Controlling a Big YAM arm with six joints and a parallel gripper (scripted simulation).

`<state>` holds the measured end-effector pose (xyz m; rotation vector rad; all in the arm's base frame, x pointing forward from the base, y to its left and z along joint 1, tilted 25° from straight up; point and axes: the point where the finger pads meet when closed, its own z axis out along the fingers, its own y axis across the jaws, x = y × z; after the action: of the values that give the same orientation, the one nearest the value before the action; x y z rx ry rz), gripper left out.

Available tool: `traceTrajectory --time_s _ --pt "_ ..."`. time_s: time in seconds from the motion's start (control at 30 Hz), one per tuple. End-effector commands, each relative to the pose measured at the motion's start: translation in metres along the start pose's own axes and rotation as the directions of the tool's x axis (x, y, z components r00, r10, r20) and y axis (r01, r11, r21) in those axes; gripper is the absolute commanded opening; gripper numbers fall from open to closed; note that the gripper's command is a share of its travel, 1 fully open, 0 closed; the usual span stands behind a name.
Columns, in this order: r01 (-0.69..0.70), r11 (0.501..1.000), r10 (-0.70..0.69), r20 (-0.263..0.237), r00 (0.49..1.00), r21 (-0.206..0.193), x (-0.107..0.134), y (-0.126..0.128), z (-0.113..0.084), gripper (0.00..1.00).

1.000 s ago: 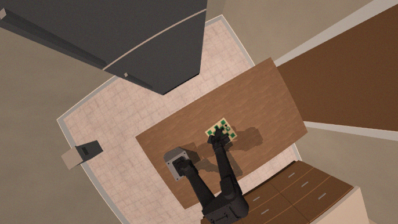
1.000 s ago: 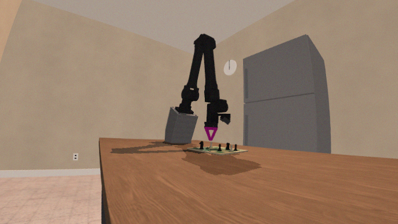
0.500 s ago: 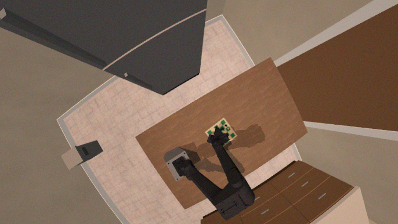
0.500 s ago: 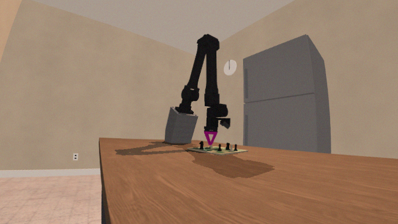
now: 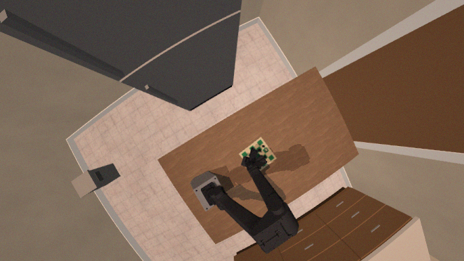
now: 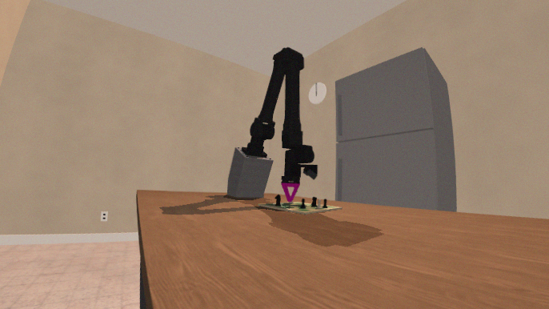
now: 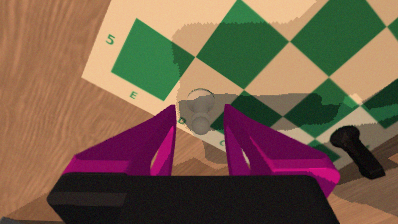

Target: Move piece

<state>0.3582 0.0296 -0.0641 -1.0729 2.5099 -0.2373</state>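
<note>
A small green and cream chessboard (image 7: 145, 60) (image 5: 269, 149) (image 6: 330, 207) lies on the wooden table. A pale pawn (image 7: 200, 114) stands upright on the cream edge square by the letter D, in the row marked 5. My gripper (image 7: 199, 112) (image 6: 290, 198) (image 5: 251, 159) has magenta fingers and is lowered around this pawn. In the wrist view the pawn shows in the gap between the fingertips, clear of both. The fingers stand partly apart and hold nothing.
A black piece (image 7: 355, 149) stands near the board's edge to the right of the fingers. Other black pieces (image 6: 278, 199) (image 6: 314, 201) stand on the board. The arm's grey base (image 6: 248, 178) sits behind the board. A grey fridge (image 6: 394, 132) stands beyond the table.
</note>
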Motion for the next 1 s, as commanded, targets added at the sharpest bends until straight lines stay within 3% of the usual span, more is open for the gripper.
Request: traceTrajectory --time_s 0.0,0.93,0.97 --pt "0.001 1.0 -0.001 0.009 1.0 0.007 -0.0011 -0.0048 0.0029 0.33" --pt "0.001 1.0 -0.001 0.009 1.0 0.007 -0.0011 -0.0048 0.0029 0.33" --pt "0.001 1.0 -0.001 0.009 1.0 0.007 -0.0011 -0.0048 0.0029 0.0"
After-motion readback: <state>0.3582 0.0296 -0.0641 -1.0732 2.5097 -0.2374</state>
